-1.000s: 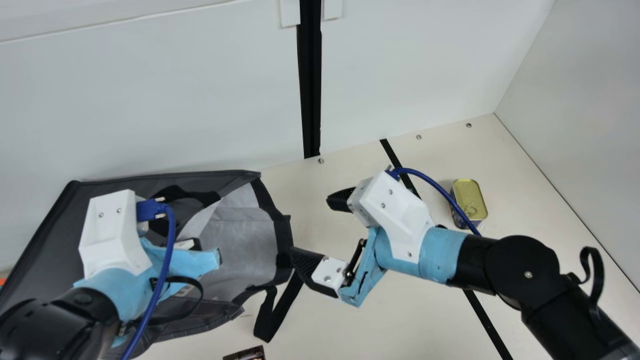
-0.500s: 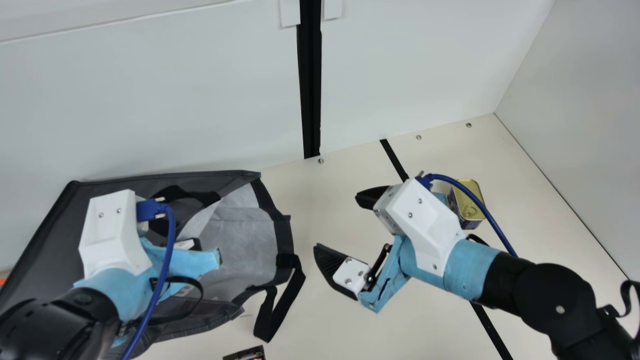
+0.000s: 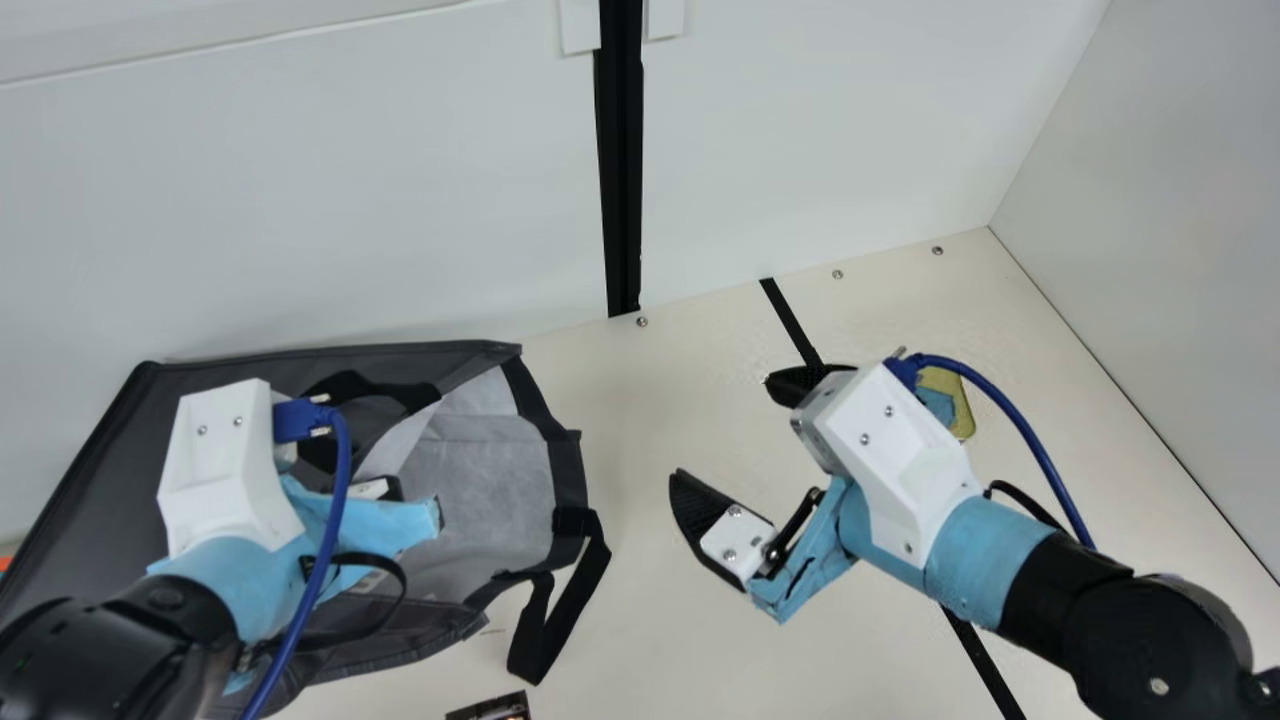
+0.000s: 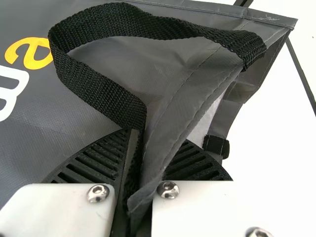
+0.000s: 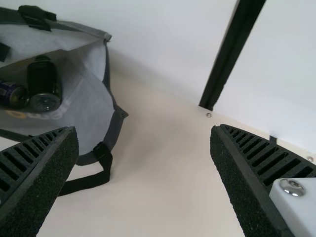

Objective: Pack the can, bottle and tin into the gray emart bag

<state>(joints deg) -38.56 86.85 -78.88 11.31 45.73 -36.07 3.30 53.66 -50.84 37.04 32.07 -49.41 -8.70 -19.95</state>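
Fabric at the rim of the gray emart bag is pinched together with black strap webbing in the left hand, at left in the main view; its two ribbed fingers press close on the layers, nearly shut. The bag lies on its side at the left of the frame, its long axis running roughly left to right, its mouth opening toward the middle of the frame. A black handle loops out from the mouth and slants down to the lower centre.

Right of centre, the right hand is spread wide, with nothing between its fingers, its tips pointing left and a little up toward the bag's mouth.

The tin stands on the surface in the right part of the frame, partly hidden behind the right hand's blue-taped side. Its gold lid faces up, and its long axis runs steeply from upper left to lower right.

Inside the bag, in the right wrist view, lie the bottle, dark, and the can, purplish and dark. Each turns a round end toward the mouth; those ends are close together, while the long axes run at an angle to each other. Whether the two touch, I cannot tell. At the bottom edge of the main view, left of centre, a small dark printed item is cut off by the frame.
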